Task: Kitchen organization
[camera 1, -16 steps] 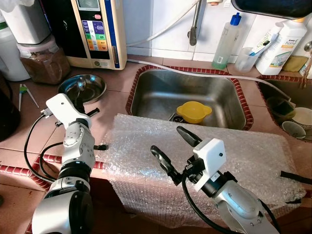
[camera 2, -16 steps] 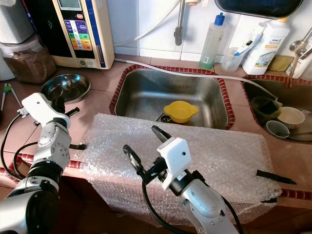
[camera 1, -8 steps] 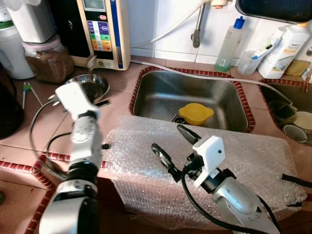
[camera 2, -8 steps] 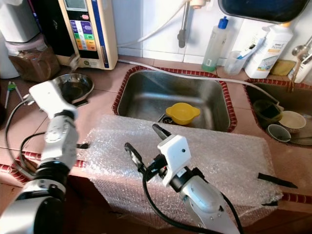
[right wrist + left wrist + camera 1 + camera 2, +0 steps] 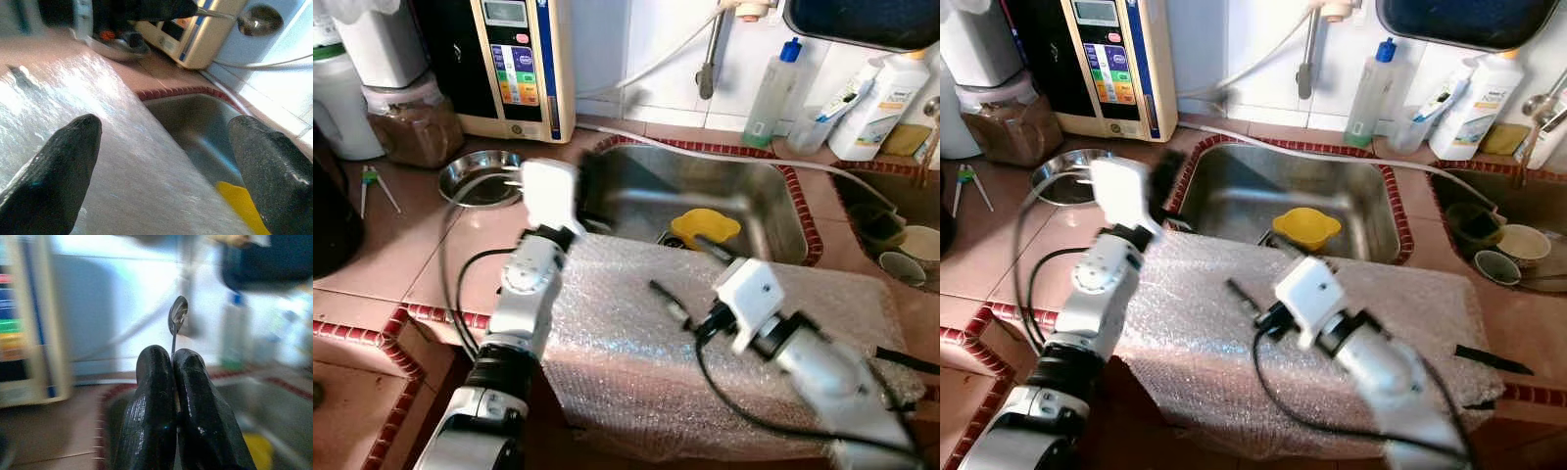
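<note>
My left gripper (image 5: 172,355) is shut on the thin handle of a metal spoon (image 5: 177,315), whose bowl sticks up past the fingertips. That gripper (image 5: 595,184) hangs blurred over the left rim of the steel sink (image 5: 636,186). A yellow bowl (image 5: 705,225) lies in the sink near the drain. My right gripper (image 5: 690,274) is open above the sheet of bubble wrap (image 5: 626,333) spread on the counter's front. Its fingers (image 5: 54,166) stand wide apart and hold nothing. The spoon (image 5: 257,19) appears beyond them in the right wrist view.
A steel dish (image 5: 480,176) sits on the tiled counter left of the sink. Behind it stand a microwave oven (image 5: 519,64) and a jar (image 5: 409,122). Bottles (image 5: 773,83) line the back wall. Bowls (image 5: 906,250) fill a second basin at the right.
My left arm has swung right, from above the steel dish to the sink's left rim, carrying the spoon. My right gripper has moved forward and right over the bubble wrap, still open.
</note>
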